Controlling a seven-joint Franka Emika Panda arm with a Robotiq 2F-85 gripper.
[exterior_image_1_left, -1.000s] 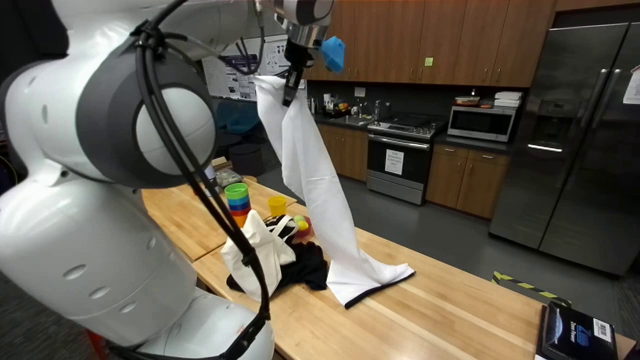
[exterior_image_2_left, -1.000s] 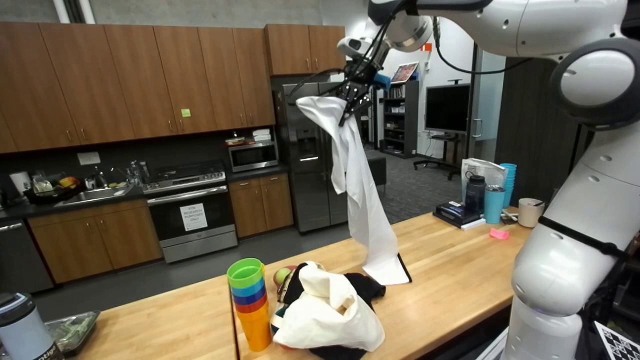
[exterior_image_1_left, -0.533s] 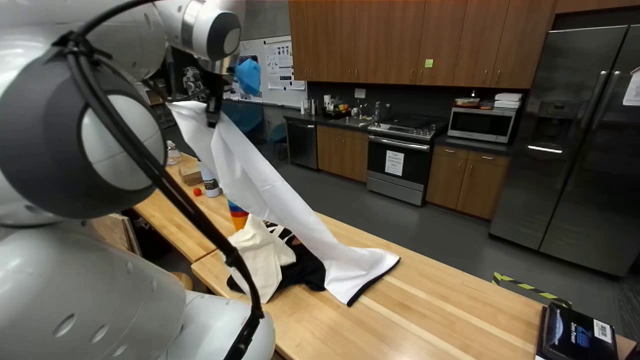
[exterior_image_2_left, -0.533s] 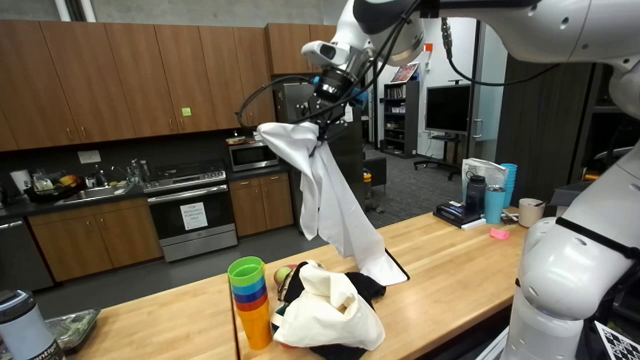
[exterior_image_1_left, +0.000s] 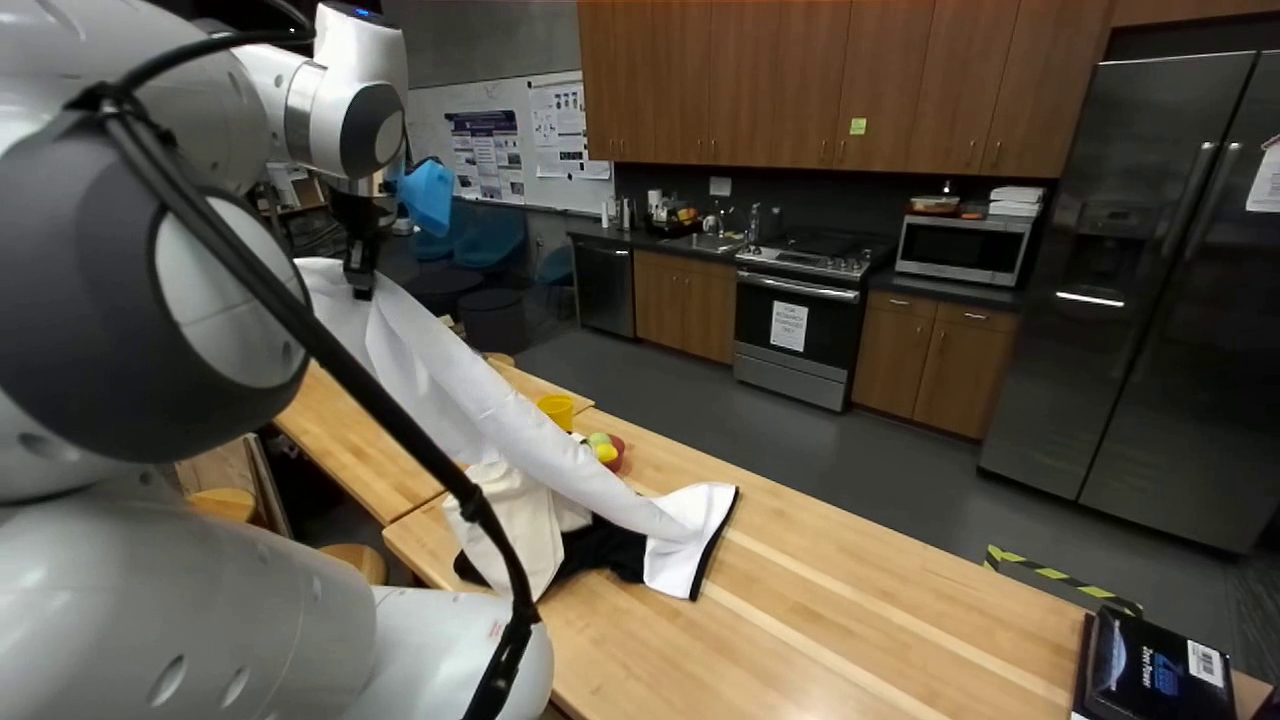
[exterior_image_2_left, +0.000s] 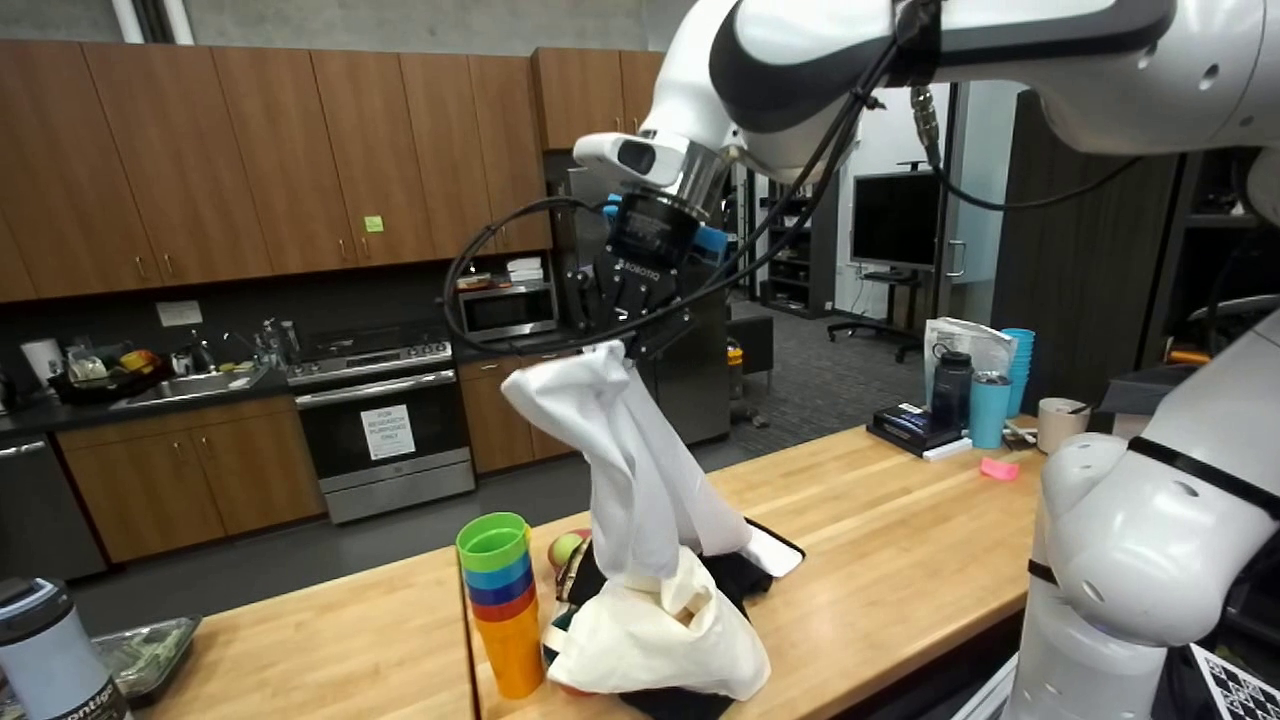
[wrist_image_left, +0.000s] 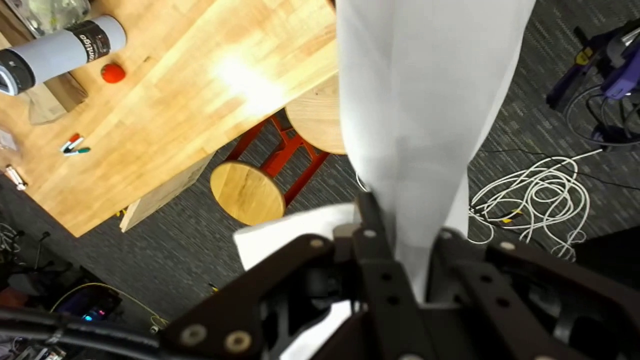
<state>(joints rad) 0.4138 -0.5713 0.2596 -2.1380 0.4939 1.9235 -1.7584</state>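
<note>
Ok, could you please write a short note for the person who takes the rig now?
Gripper: shut on the white cloth, holding it up near its top.
Where: the cloth's dark-edged end rests on the table. Beside it lie the cream bag and, partly under the bag, black fabric.
Done: cloth gripped, mostly raised off the table.
Left: cloth not yet let go.

Even, moderate light in both exterior views; backsplash (exterior_image_1_left: 850, 188) beneath cabinets (exterior_image_1_left: 780, 80) dim. Wrist view: harsh glare whitens patch of worktop (wrist_image_left: 190, 95); floor (wrist_image_left: 170, 245) dark. White cloth (wrist_image_left: 425, 100) pale, softly shaded along folds. Claw (wrist_image_left: 407, 220) dark, out of focus.
</note>
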